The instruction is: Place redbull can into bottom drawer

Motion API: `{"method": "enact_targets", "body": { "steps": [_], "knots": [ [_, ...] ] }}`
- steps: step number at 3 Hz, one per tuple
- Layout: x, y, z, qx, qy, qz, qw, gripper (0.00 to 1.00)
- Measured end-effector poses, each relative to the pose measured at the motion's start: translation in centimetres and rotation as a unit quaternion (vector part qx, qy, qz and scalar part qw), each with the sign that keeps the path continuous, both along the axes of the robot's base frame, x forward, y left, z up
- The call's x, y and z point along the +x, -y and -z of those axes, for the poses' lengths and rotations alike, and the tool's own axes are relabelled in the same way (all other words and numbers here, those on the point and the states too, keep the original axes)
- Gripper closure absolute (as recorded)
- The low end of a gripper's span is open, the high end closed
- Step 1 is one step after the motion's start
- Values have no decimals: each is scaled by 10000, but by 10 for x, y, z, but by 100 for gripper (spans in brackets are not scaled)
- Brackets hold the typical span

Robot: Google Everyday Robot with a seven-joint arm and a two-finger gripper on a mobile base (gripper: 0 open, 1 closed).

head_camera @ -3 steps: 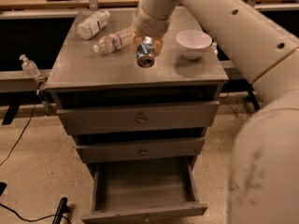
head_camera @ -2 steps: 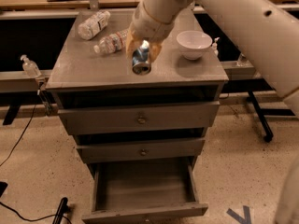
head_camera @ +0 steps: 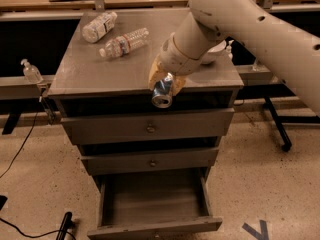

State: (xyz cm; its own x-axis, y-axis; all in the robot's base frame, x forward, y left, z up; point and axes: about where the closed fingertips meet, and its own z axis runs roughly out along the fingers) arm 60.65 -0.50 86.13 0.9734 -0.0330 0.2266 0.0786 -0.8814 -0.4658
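Hanging just past the near edge of the worktop (head_camera: 95, 71), the gripper (head_camera: 165, 83) has its tan fingers (head_camera: 155, 75) clamped around the can (head_camera: 162, 95). The can is off the surface, in the air in front of the top drawer (head_camera: 110, 128). It is tilted, its long axis running from the fingers down and towards the near side, with the shiny end facing outward.

The bottom drawer (head_camera: 155, 227) is pulled out and lies almost straight below the can, a touch nearer. Its inside looks bare. So the move is, in my judgement, mostly a descent with a small shift to the near side. The slightly open top and middle drawer (head_camera: 115, 163) fronts stand just behind that path, and the can should stay clear of them and of the bottom drawer's front rim.

Two bottles (head_camera: 124, 42) lie on the far left of the worktop, well apart from the gripper. A white bowl (head_camera: 216, 58) sits mostly hidden behind the arm (head_camera: 240, 19). Neither blocks the way down.
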Motion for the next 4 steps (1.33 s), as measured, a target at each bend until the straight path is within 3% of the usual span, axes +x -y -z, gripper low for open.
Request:
{"method": "enact_targets", "body": {
  "steps": [1,2,3,4],
  "knots": [
    [-5,-7,4,15,-104,63,9999,100],
    [-9,-7,8,-178,-27,454,9988,100],
    [-31,7,19,-555,78,1200,9912,100],
    [-59,22,62,-680,-394,1948,9777,100]
  ]
}}
